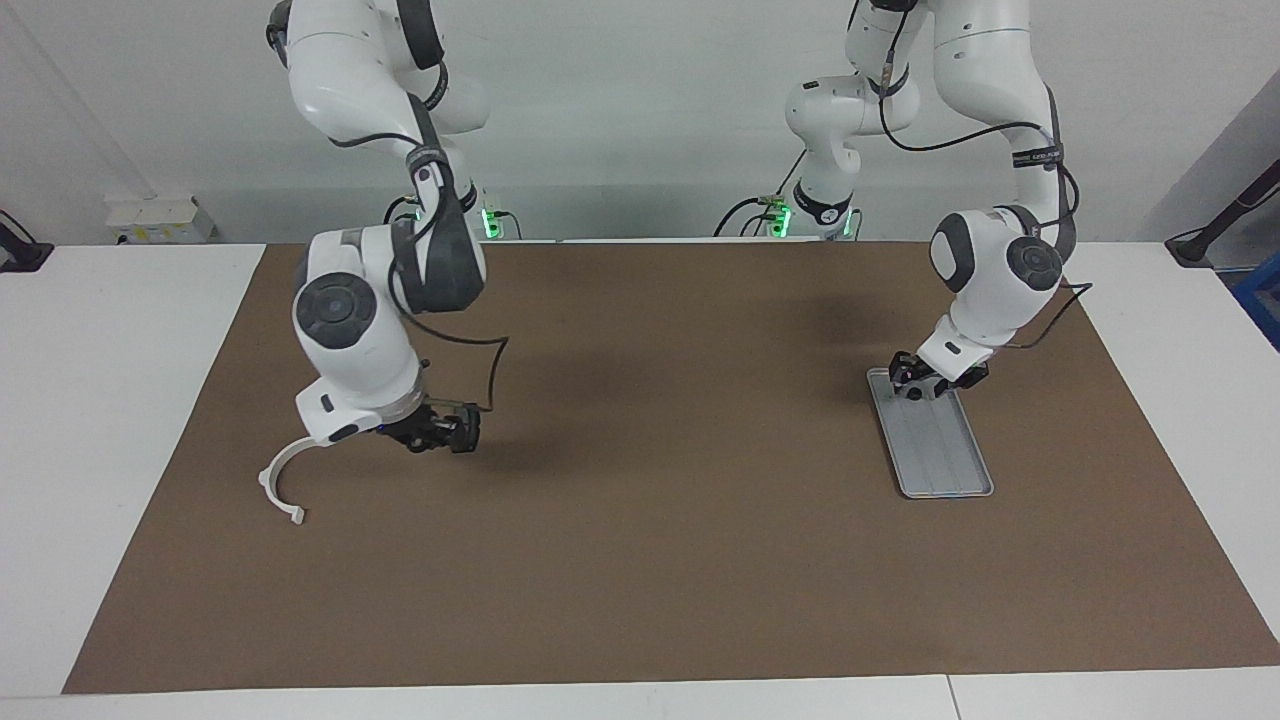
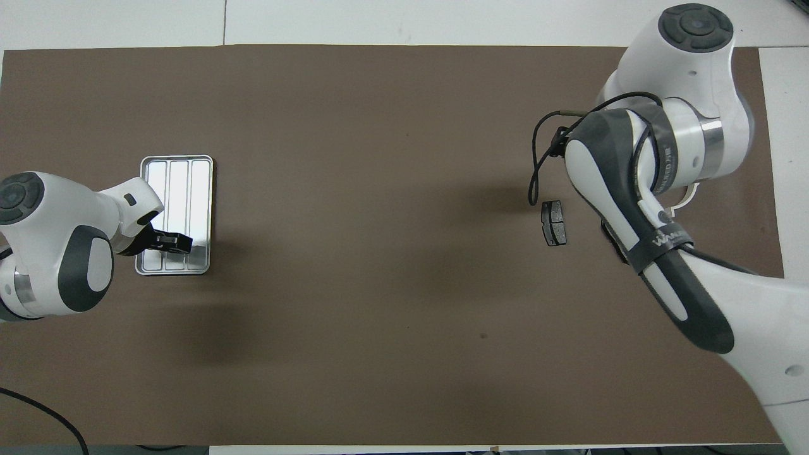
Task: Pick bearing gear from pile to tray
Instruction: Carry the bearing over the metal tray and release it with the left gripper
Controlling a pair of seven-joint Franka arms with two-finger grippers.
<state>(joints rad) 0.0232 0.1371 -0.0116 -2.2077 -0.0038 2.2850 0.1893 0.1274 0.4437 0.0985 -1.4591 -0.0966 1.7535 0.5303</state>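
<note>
The silver ribbed tray [image 1: 945,450] [image 2: 180,183] lies toward the left arm's end of the table. My left gripper [image 1: 915,385] [image 2: 180,242] is low over the tray's end nearer the robots. A small dark round piece [image 1: 913,392], possibly the bearing gear, shows at its tip; I cannot tell whether it is held or lying in the tray. Of the pile, a white curved arc [image 1: 275,480] [image 2: 687,194] and a dark grey brake pad [image 2: 554,222] show toward the right arm's end. My right gripper [image 1: 445,432] hangs high over the mat beside the arc, and its own arm hides it in the overhead view.
A brown mat [image 1: 640,560] covers most of the white table. The right arm's black cable [image 2: 537,158] loops out above the mat near the brake pad. The right arm's body hides the rest of the pile in both views.
</note>
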